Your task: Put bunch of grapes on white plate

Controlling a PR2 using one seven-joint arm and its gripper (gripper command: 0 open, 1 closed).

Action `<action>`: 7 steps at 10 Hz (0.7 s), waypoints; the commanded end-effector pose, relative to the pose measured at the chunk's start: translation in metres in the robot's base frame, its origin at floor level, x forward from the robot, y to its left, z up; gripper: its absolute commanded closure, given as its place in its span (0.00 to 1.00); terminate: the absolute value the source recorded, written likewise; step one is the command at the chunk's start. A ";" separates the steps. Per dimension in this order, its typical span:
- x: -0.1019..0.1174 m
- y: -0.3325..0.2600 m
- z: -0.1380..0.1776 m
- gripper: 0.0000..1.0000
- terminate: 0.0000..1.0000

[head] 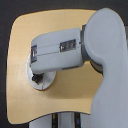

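Grapes [36,78]: small dark clump, seen just under the arm's front end, lying over the plate's left side at the exterior view's left; blurry, leaf or stem not made out.
Grapes contact: on or just above the plate, cannot tell which; mostly hidden by the arm.
Plate [44,83]: round, white, only its lower part shows; the rest is covered by the arm.
Plate place: on the desk, toward the desk's edge at the exterior view's left, about mid-height in the view.
Desk [70,100]: light wood top with rounded corners, fills most of the view; bare wood around the plate.
Arm [60,50]: thick grey forearm running from the big grey shoulder body at the exterior view's right across to the left, ending over the plate.
Arm detail: dark seam along its length, small dark panels on top.
Claw [35,76]: at the arm's end, right over the plate by the grapes; almost all hidden under the forearm.
Claw state: cannot tell whether spread or pressed together, fingers not visible.
Claw vs grapes: dark bit at the arm tip may be either grapes or claw parts; too blurred to separate.
Background: plain dark grey around the desk.
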State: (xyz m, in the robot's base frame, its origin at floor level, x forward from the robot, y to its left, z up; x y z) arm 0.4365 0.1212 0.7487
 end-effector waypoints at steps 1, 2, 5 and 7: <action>0.005 0.000 -0.007 1.00 0.00; 0.006 0.000 -0.006 1.00 0.00; 0.006 -0.002 -0.007 1.00 0.00; 0.007 -0.003 -0.007 1.00 0.00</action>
State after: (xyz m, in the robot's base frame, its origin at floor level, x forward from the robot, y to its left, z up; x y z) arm 0.4387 0.1208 0.7452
